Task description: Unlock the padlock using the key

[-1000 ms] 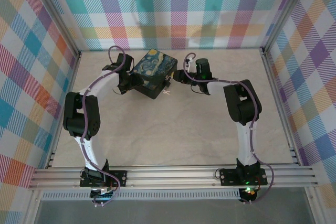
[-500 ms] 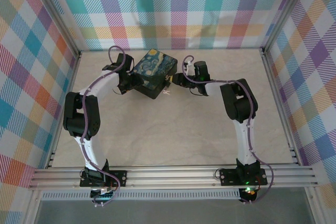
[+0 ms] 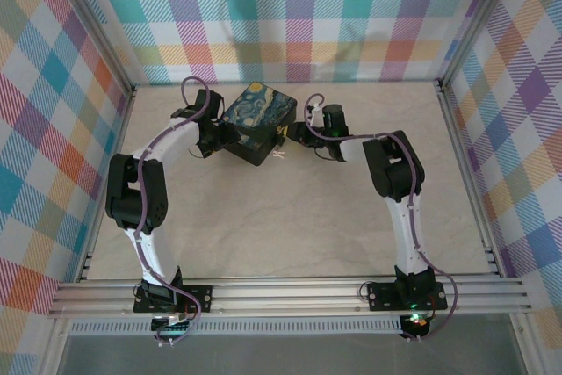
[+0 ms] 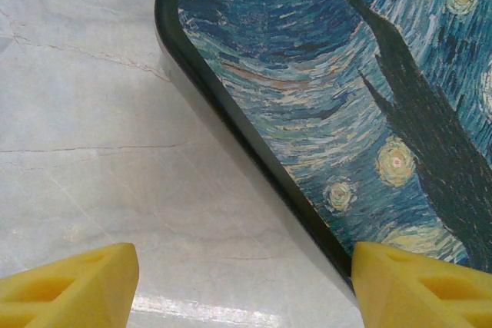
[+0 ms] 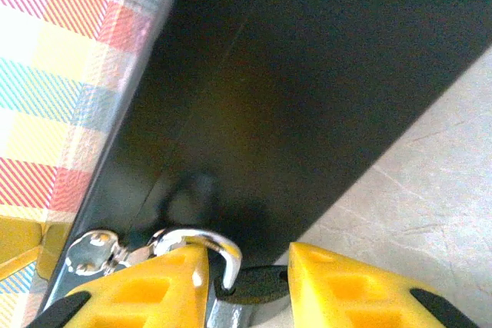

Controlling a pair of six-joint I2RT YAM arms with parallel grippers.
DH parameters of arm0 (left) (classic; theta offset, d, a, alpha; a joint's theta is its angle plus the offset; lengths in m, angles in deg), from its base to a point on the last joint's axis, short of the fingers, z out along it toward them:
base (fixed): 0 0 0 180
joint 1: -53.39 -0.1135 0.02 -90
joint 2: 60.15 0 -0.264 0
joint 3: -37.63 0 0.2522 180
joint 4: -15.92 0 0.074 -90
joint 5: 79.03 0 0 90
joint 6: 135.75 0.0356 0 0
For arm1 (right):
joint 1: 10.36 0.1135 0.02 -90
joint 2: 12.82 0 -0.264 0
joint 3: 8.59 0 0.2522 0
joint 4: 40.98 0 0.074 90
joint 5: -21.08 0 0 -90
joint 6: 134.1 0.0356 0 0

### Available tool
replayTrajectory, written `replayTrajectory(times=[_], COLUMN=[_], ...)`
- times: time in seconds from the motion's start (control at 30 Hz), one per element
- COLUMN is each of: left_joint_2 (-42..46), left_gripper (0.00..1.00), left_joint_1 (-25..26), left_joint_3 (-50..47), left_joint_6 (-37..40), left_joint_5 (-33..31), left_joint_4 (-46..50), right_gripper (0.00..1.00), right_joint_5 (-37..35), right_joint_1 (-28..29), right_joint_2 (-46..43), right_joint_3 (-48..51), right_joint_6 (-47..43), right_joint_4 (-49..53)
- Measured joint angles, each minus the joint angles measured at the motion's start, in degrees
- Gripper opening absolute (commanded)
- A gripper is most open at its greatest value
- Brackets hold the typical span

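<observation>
Tabletop (image 3: 290,217) pale, veined (plaid walls (image 3: 299,6) around)

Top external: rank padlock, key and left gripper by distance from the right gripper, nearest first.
1. padlock, at the right gripper fingertips.
2. key, on the table, just toward the near edge.
3. left gripper, beyond the tin, at its left side.

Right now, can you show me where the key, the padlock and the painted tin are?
key (image 3: 279,155): top external view, middle of the tiny pale piece.
padlock (image 5: 194,236): right wrist view, its curved silvery shackle.
painted tin (image 4: 369,74): left wrist view, its swirly blue lid.
</observation>
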Motion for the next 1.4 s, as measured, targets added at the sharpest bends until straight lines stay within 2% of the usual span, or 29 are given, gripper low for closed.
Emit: replayTrajectory(times=[0.33, 0.63, 0.73, 0.87, 0.97, 1.4], left_joint_2=[0.0, 0.0, 0.0, 0.0, 0.0, 0.0], left_gripper=[0.72, 0.72, 0.72, 0.72, 0.72, 0.72], left_joint_1=[-0.2, -0.2, -0.2, -0.2, -0.2, -0.3], left_joint_3=[0.0, 0.0, 0.0, 0.0, 0.0, 0.0], left_joint_6=[0.0, 0.0, 0.0, 0.0, 0.0, 0.0], left_joint_5=[0.0, 0.0, 0.0, 0.0, 0.0, 0.1], left_joint_4=[0.1, 0.0, 0.0, 0.0, 0.0, 0.1], right_gripper=[0.13, 0.07, 0.08, 0.24, 0.29, 0.29], right_joint_5=[-2.2, -7.4, -8.5, -8.5, -7.8, -4.0], right_joint_1=[1.2, 1.2, 1.2, 1.1, 1.0, 1.0], right_joint_2=[1.9, 1.9, 1.9, 1.9, 1.9, 1.1], right_joint_3=[-0.6, 3.2, 3.3, 3.3, 3.5, 6.7], right_joint_6=[6.2, 13.2, 14.6, 14.8, 13.7, 12.0], right_joint_4=[-5.9, -15.8, -18.1, -19.5, -18.9, -17.9])
